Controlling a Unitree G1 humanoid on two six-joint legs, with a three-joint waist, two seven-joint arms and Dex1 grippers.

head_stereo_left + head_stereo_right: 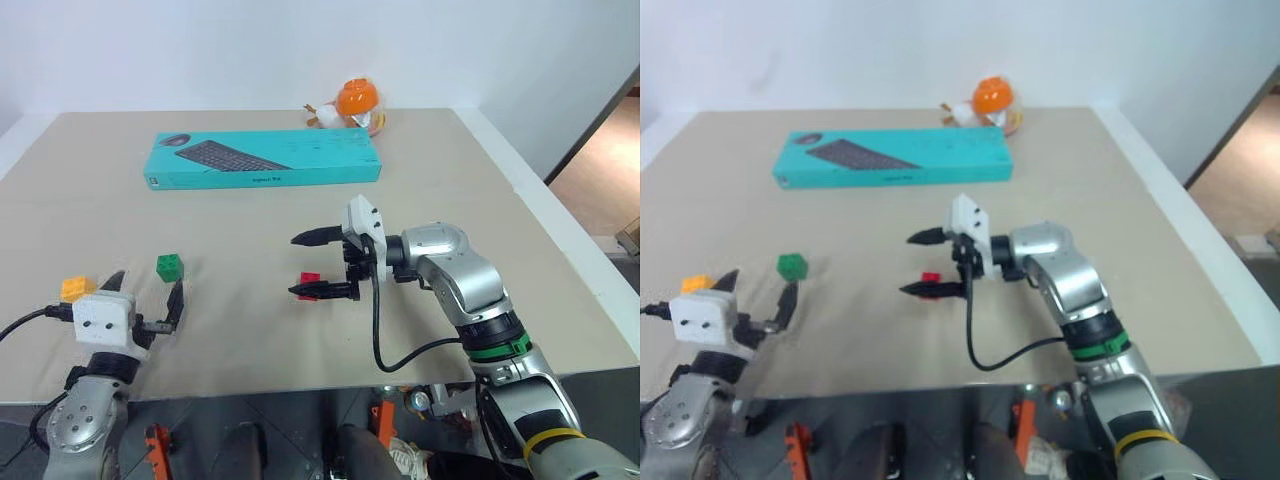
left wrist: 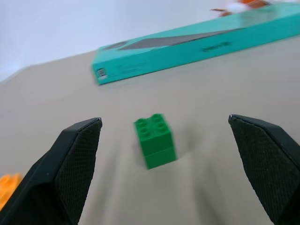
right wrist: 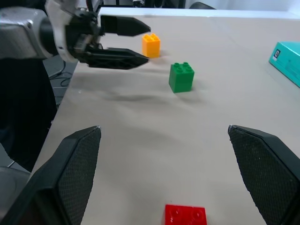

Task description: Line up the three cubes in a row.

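Both hands, right (image 1: 312,264) and left (image 1: 143,299), gape apart above the beige table (image 1: 480,220) by a white wall (image 1: 200,50).

I see three studded cubes resting upright on the table, well apart: red cube (image 1: 310,279) at my 12 o'clock, green cube (image 1: 170,266) at 10, orange cube (image 1: 76,289) at 9, beyond green.

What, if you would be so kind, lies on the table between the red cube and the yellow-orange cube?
The green cube sits between the red cube and the yellow-orange cube, roughly on the line joining them, with bare table around it; the right wrist view shows this best.
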